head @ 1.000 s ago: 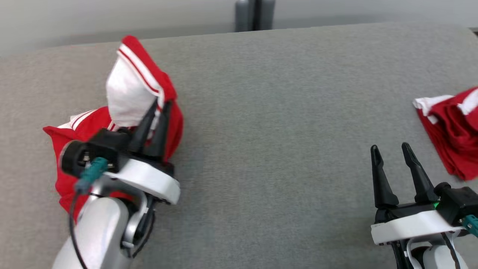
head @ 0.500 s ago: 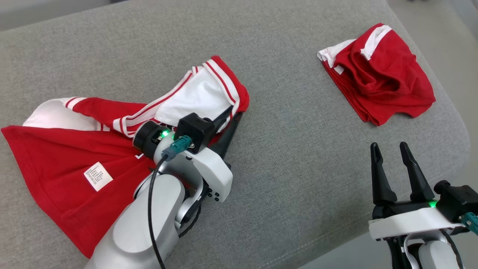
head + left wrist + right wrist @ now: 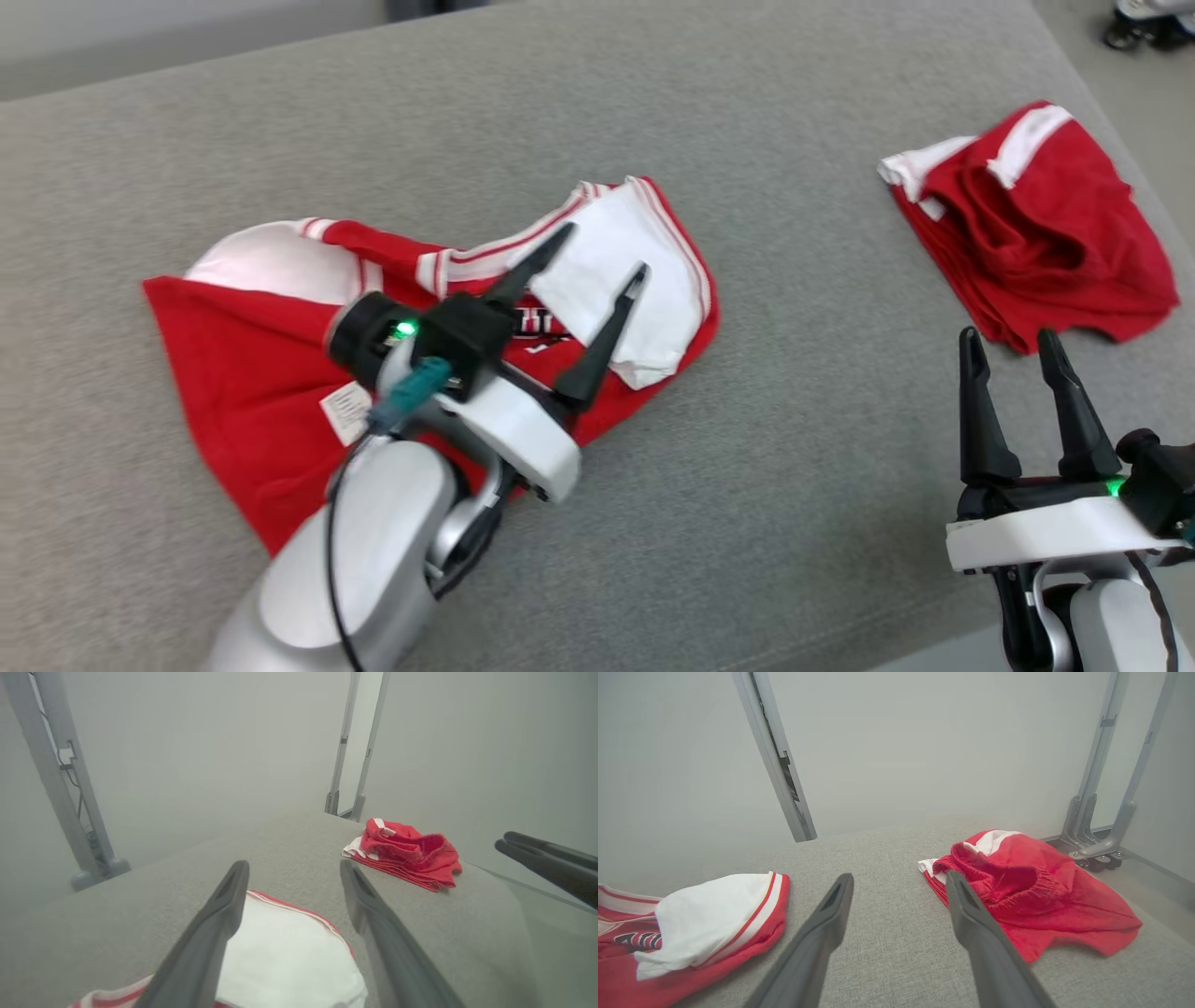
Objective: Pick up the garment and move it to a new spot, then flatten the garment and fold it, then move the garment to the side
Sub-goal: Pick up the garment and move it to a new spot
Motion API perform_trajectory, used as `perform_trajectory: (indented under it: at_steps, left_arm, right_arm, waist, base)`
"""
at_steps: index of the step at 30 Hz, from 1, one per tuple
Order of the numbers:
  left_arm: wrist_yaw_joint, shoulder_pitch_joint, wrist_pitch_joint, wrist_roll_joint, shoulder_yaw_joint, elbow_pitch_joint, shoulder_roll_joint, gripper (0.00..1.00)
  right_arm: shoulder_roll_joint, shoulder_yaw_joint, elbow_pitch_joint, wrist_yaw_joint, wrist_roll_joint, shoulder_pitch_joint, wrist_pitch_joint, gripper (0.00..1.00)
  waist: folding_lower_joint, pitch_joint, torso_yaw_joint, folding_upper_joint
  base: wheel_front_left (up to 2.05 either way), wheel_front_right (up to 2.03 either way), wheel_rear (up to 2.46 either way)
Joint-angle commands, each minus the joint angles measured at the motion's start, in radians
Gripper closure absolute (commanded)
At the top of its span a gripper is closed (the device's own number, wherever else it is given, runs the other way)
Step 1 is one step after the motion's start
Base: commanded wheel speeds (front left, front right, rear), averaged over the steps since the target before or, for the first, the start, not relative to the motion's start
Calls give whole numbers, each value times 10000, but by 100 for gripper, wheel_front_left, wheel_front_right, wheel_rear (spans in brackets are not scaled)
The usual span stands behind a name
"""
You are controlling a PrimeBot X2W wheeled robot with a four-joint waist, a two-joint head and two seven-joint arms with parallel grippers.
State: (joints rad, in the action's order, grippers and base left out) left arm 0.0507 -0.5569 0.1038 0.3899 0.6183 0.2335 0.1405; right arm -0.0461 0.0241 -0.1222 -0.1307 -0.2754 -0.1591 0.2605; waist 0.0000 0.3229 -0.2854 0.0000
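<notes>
Some of the garment [image 3: 233, 364] hides behind the left tool [image 3: 605, 249], spread wide, empty.

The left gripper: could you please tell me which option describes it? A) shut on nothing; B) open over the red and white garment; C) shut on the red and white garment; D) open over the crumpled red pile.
B: the left gripper has its jaws apart over the white part of the red and white garment, gripping nothing.

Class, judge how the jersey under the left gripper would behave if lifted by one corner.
Probably floppy: the jersey sits crumpled, with a white flap folded over. Likely light, since it lies thin on the cushion; it would hang and drag.
</notes>
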Motion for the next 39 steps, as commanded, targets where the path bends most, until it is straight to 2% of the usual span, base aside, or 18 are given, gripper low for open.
perform_trajectory:
  at_steps: [1,8,9,17,26,39]
  left_arm:
    - [-206,143,184,118,-278,-168,152,0]
    - [-834,494,780,439,-1299,-328,633,0]
    - [-1225,855,1159,673,-2054,-261,987,0]
    - [-1824,2173,1538,850,-3292,-461,1612,0]
    - [-1968,4005,1586,698,-3602,-920,1941,0]
    - [-2542,5578,1101,748,-3515,-1769,2093,0]
  right_arm:
    - [-58,-65,-33,-2,127,-70,56,0]
    - [-62,-159,-146,-2,387,-165,57,0]
    - [-59,-154,-338,-2,601,-214,56,0]
    - [-62,-220,-566,-2,828,115,-3,0]
    - [-61,-306,-386,-2,874,954,-311,0]
    - [-61,-333,497,-2,741,2119,-834,0]
  waist:
    - [0,-344,507,0]
    - [0,-694,1170,0]
    - [0,-924,1488,0]
    - [0,-1512,1972,0]
    - [0,-2426,2281,0]
    - [0,-3249,2242,0]
  base:
    - [0,0,0]
    - [0,0,0]
    - [0,0,0]
    - [0,0,0]
    - [0,0,0]
    - [0,0,0]
